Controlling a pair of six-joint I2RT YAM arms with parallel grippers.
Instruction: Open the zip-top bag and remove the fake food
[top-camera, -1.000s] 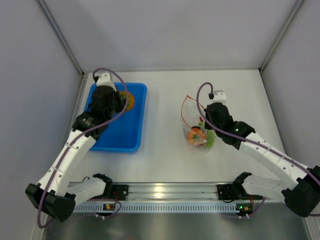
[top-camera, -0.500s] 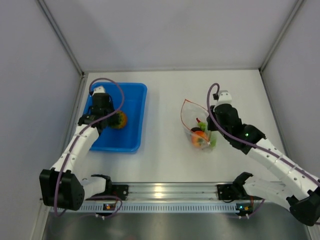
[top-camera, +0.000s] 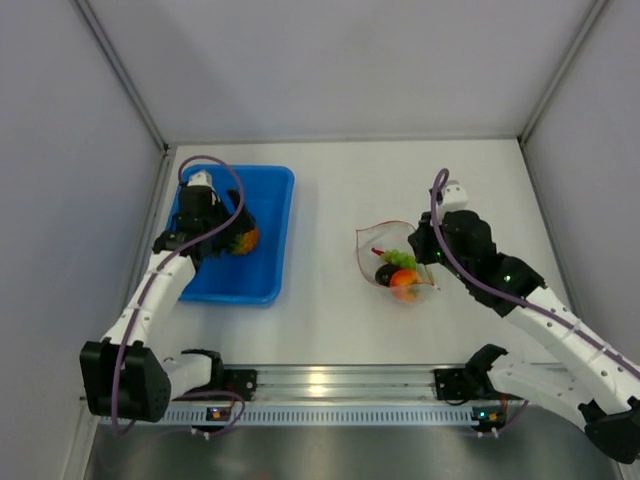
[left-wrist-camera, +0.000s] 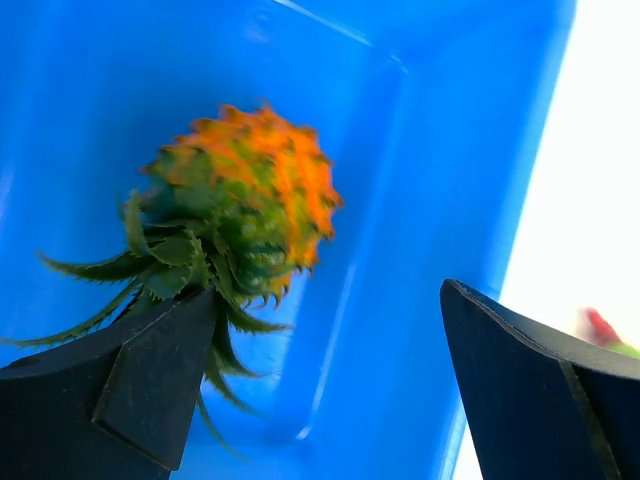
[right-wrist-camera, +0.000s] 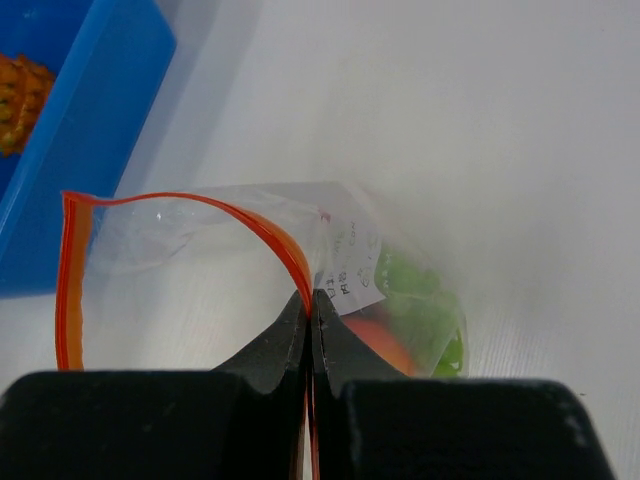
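**Right jaws pinched on the bag mouth; left jaws spread above the tray**

The jaws of the right gripper (right-wrist-camera: 312, 312) are shown fully closed, with one lip of the zip-top bag (right-wrist-camera: 200, 260) nipped between their tips at the orange-red zip strip (right-wrist-camera: 258, 224). The mouth is seen to gape in a loop to the left of the pinch. The jaws of the left gripper (left-wrist-camera: 322, 298) are shown wide apart, and nothing is clamped between them. A pineapple-like piece (left-wrist-camera: 250, 190) lies beyond them on the floor of the blue tray (left-wrist-camera: 450, 100). Whether its leaves touch the left finger cannot be told.

In the top view the bag (top-camera: 380, 240) is located on the white table (top-camera: 330, 320), well apart from the tray (top-camera: 272, 200), with the fake food (top-camera: 398, 270) gathered at its near end: a bunch of green grapes, a dark piece, an orange round piece and a thin red one.

The bag is judged to be light, limp and slippery. Its clear film is creased and glossy, so a hold on the film alone is likely to slide. The zip strip forms a firmer ridge and is judged the better place to be gripped, and the free lip opposite the pinch is suggested for a second hold. The contents are judged to be light, hard, smooth plastic. The rounded pieces are likely to roll once clear of the film, whereas the spiky, leafy surface of the pineapple-like piece offers more purchase.
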